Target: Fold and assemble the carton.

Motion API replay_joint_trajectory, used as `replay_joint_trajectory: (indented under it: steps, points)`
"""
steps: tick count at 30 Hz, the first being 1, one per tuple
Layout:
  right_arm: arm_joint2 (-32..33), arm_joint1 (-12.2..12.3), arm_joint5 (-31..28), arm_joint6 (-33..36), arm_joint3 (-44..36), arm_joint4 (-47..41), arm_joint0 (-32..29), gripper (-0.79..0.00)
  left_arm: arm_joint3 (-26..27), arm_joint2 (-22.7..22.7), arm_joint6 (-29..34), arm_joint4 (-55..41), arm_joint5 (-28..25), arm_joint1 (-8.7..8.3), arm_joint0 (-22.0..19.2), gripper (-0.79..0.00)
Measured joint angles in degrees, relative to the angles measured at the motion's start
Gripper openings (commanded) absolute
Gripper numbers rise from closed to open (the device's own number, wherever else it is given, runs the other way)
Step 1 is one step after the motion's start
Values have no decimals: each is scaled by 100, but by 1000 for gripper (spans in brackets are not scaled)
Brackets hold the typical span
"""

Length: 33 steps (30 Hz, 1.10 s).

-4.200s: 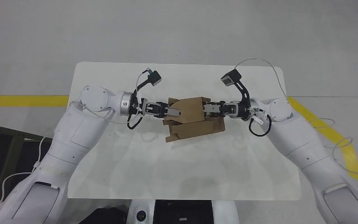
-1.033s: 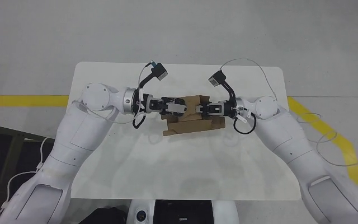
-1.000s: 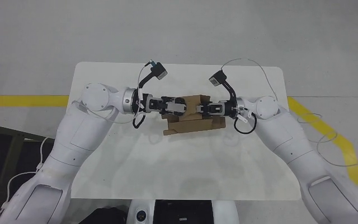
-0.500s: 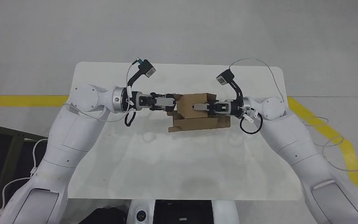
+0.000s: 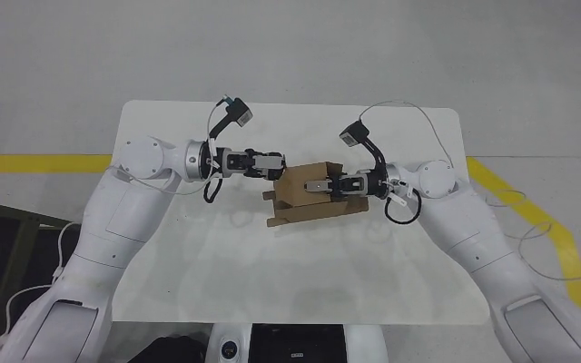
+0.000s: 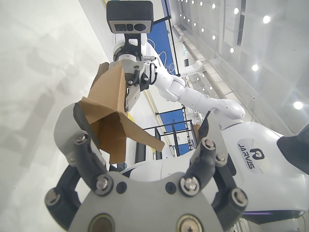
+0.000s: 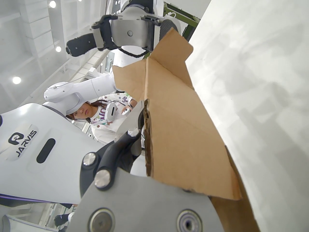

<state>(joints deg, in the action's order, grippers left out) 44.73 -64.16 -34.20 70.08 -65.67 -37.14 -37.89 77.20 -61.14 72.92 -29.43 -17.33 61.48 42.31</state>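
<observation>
Showing the carton (image 5: pixel 292 189) half-formed over the middle of the desk (image 5: pixel 182 272), with its flaps splayed and none yet closed. The right hand (image 5: pixel 320 185) is clamped on the upper panel of the carton, pinching the cardboard. The left hand (image 5: pixel 270 164) stands just beside the opposite end, spread wide and holding nothing, with one finger at the edge of a loose flap. Whether the lowest flap rests on the desk or hangs just above it cannot be told.

Likely hazards: the carton is held by a single panel, so a push from the left hand on a flap may swing the whole body about that one grip rather than bend the crease. A pinch on thin board may also slip or crush the panel. A flap pressed in without a second hold is apt to spring back open. If the left hand closes on two layers at once, it could fold the wrong panel.

The desk is white, smooth and faintly glossy, and probably gives little friction to brace the carton. Around it lies a pale grey floor (image 5: pixel 290 54) crossed by a yellow line (image 5: pixel 54 163). The wrist views show a high hall with round ceiling lights (image 6: pixel 265 19).
</observation>
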Motion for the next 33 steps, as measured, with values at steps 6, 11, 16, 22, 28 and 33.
replay_joint_trajectory:
  steps: [6,11,16,22,28,33]
  points:
    - [-152,-48,51,51,-81,-67,8,-785,-43,60,31,-53,-33,31,-92,0]
    - [-259,-92,71,71,-54,-95,61,-785,-75,86,91,-102,-63,47,-133,0]
    - [-344,-135,57,58,14,-113,126,-785,-81,106,152,-143,-59,58,-152,0]
    - [-332,-156,-23,-23,139,-153,190,-785,-169,43,50,26,-93,47,-177,0]
    - [-153,-118,-98,-98,327,-153,249,-785,-120,-215,-80,238,-146,-19,-145,0]
    - [-61,-145,-237,-237,494,-131,323,-785,98,-291,-107,256,-127,-44,-62,0]
